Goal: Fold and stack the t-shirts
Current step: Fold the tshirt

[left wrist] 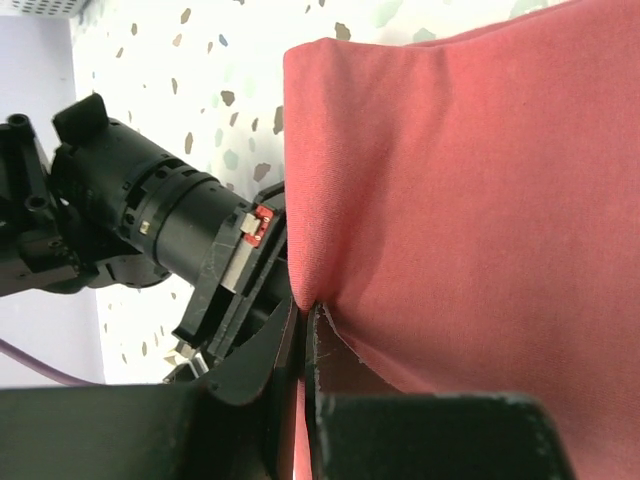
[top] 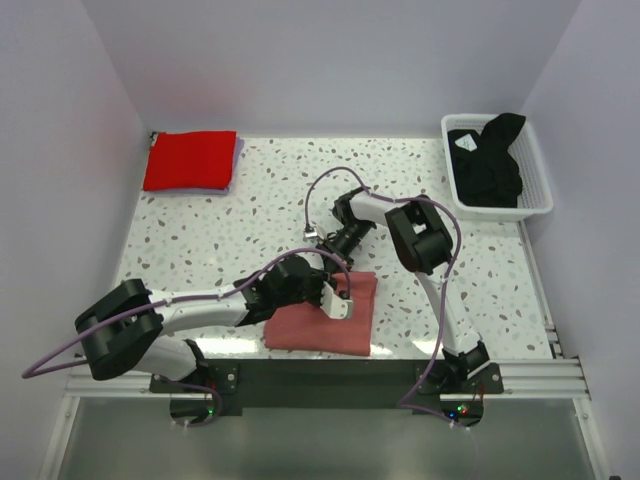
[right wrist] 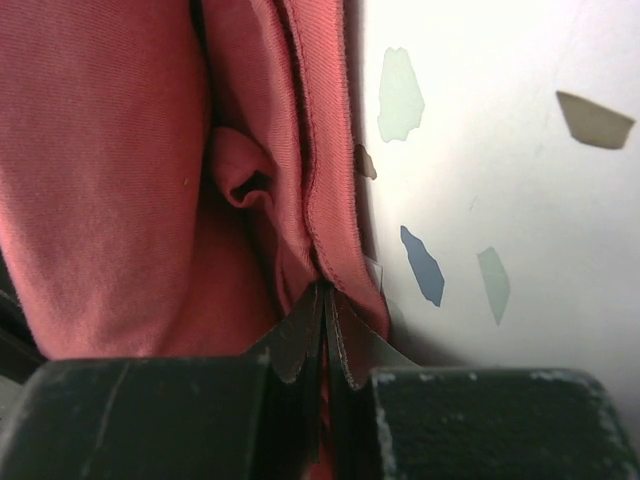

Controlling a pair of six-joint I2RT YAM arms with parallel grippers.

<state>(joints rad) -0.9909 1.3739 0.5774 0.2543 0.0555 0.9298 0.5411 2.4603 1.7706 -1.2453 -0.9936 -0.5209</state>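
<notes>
Pink shirt point(top: 320, 325) lies part-folded, lower centre of overhead view. Left gripper point(left wrist: 308, 330) and right gripper point(right wrist: 325, 310) both clamped tight on its upper edge, close together. Risks: thin hem slipping free, wrists colliding, fold skewing.

A white table point(top: 200, 250) flecked with grey and brown chips is seen, walled on three sides. A folded red shirt point(top: 190, 160) is laid flat in its far left corner. A white slatted basket point(top: 505, 210) is set in the far right corner. A pink shirt point(top: 315, 335) is spread near the middle of the near edge, well apart from both.
</notes>
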